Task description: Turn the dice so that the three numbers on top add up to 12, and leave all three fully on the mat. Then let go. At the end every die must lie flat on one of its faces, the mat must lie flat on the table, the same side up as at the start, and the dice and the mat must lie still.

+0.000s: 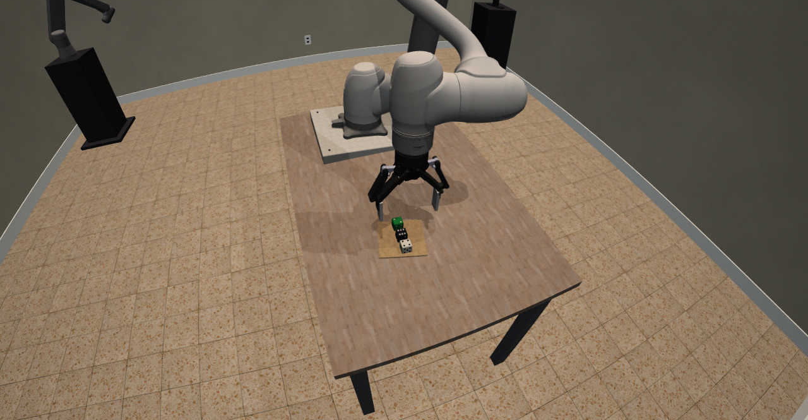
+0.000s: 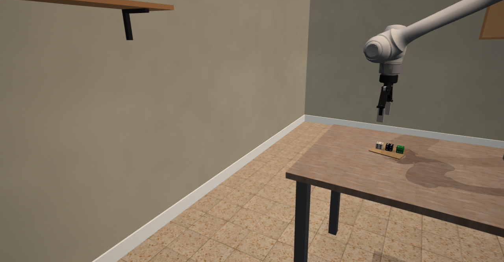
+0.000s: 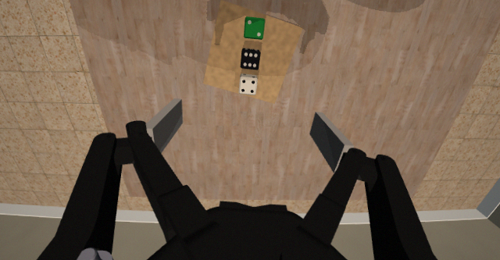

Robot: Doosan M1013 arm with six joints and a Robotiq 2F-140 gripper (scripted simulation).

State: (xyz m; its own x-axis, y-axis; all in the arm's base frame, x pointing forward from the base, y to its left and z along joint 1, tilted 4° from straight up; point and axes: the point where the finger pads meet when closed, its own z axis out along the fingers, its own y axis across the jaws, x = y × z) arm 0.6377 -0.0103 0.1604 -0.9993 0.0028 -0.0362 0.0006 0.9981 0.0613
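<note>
Top view: the gripper [image 1: 408, 213] [image 2: 383, 117] [image 3: 248, 117] hangs over the table [image 1: 423, 310] [image 2: 334, 168] [image 3: 250, 166], its fingers spread wide with nothing between them. Below, the mat [image 1: 419, 242] [image 2: 384, 153] [image 3: 273, 61] lies flat, somewhat nearer the table's left long edge than its right as pictured, well in from both front corners. On it stand the green die [image 1: 398, 222] [image 2: 400, 149] [image 3: 254, 28], black die [image 1: 401, 234] [image 2: 389, 147] [image 3: 250, 58] and white die [image 1: 405, 246] [image 2: 379, 145] [image 3: 248, 85], in a row.

Exterior view: the fingertips are above the dice, apart from them, and the mat sits well inside the table's near corner.

Wrist view: green shows two, black six, white four — twelve in all. The white die lies close to a mat edge, yet seems fully on.

The turning looks finished; what remains is likely a clean withdrawal. The robot would do best to rise straight up, fingers wide, before any sideways swing — a low sweep could clip a die or drag the mat towards a table edge. No further nudge seems needed.
</note>
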